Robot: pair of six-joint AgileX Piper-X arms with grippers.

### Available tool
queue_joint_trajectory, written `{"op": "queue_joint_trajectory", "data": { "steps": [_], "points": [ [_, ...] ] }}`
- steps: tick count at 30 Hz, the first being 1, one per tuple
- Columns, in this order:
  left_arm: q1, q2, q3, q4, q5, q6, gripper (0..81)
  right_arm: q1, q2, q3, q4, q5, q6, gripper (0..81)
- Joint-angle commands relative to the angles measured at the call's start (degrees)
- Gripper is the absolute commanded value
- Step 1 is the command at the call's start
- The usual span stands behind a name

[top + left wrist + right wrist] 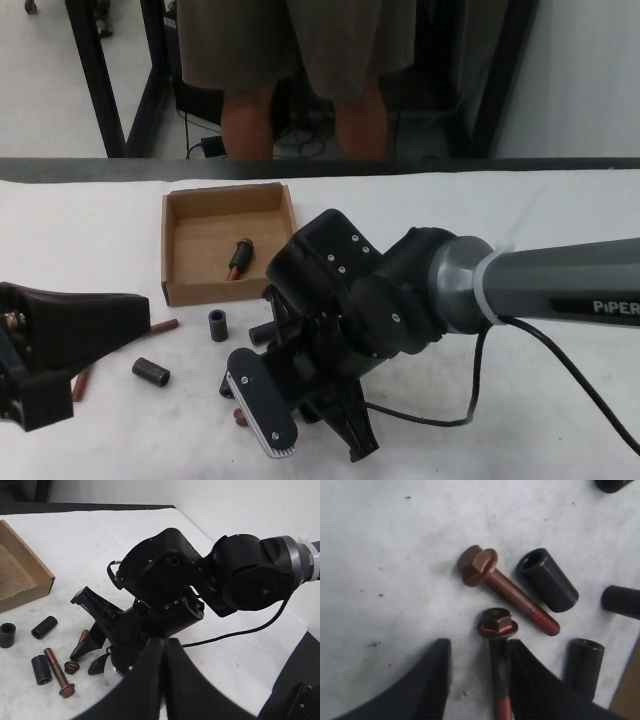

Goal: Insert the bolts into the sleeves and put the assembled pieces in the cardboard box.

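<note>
While open astride one bolt point(499, 690), right end effector point(479, 650) amid loose sleeves point(547, 580).

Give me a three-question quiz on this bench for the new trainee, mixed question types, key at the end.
1. True or false: the cardboard box holds one assembled piece.
2. What lies between the right arm's jaws? A) a bolt B) a sleeve C) nothing
3. Fill in: the left arm's jaws are ___ (open or shut).
Key: 1 true; 2 A; 3 shut.
</note>
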Motion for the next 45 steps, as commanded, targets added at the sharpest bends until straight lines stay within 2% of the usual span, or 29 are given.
{"op": "queue_joint_trajectory", "data": {
  "steps": [1, 5, 11, 20, 23, 26, 29, 36, 40, 45],
  "points": [
    [-0.3, -0.4, 0.0, -0.7, 0.4, 0.4, 0.8, 0.1, 1.7, -0.9, -0.2, 0.2, -0.5, 35.1],
    [-0.3, -0.4, 0.0, -0.7, 0.4, 0.9, 0.8, 0.1, 2.0, -1.3, -0.2, 0.2, -0.5, 34.2],
    [-0.3, -0.4, 0.0, -0.7, 0.4, 1.7, 0.8, 0.1, 2.0, -1.3, -0.4, 0.2, -0.5, 21.6],
    [-0.3, -0.4, 0.0, -0.7, 0.4, 1.7, 0.8, 0.1, 2.3, -1.3, -0.4, 0.7, -0.4, 21.0],
    [-0.3, -0.4, 0.0, -0.7, 0.4, 1.7, 0.8, 0.1, 2.3, -1.3, -0.2, 2.3, -0.4, 14.1],
    [-0.3, -0.4, 0.0, -0.7, 0.4, 1.7, 0.8, 0.3, 2.3, -1.7, -0.1, 4.8, 0.5, 0.3],
    [-0.3, -0.4, 0.0, -0.7, 0.4, 1.7, 0.8, 1.0, 2.0, -2.9, 0.0, 7.7, 5.6, 0.0],
    [-0.3, -0.4, 0.0, -0.7, 0.4, -1.5, 0.8, 4.0, -5.4, -3.2, 0.0, 7.9, 16.5, 0.0],
    [-0.3, -0.4, 0.0, -0.7, -0.1, -4.4, 0.8, 5.1, -12.2, -3.2, 0.9, 7.6, 27.8, 0.0],
    [-0.3, -0.3, 0.0, -0.7, -5.1, -5.2, 0.8, 5.2, -20.8, -2.6, 7.0, 7.5, 38.1, 0.0]
  ]
}}
